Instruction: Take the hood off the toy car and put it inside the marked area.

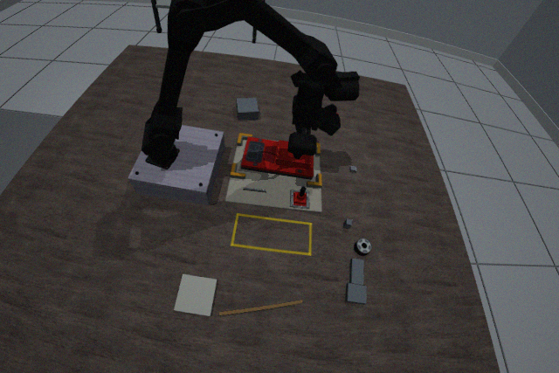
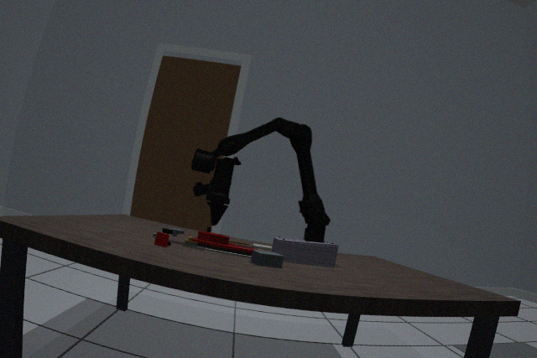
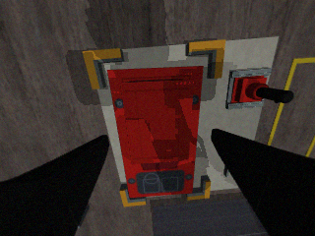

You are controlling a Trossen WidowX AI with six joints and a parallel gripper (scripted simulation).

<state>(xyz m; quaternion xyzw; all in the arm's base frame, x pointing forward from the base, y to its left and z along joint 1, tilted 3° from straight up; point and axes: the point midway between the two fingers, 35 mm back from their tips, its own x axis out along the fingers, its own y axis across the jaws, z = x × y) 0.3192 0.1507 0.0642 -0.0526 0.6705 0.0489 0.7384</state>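
Note:
The red toy car lies between yellow corner brackets on a pale sheet. Its hood appears to be the raised red part at the end away from the arm's base, in place on the car and partly hidden by the gripper in the top view. My gripper is open and empty, pointing down above the car; in the wrist view its fingers show on either side of the car body. The marked area is a yellow outline on the table, with nothing inside it.
A red block with a black lever stands beside the car. A grey block stands behind. A wheel, pale square and stick lie farther forward.

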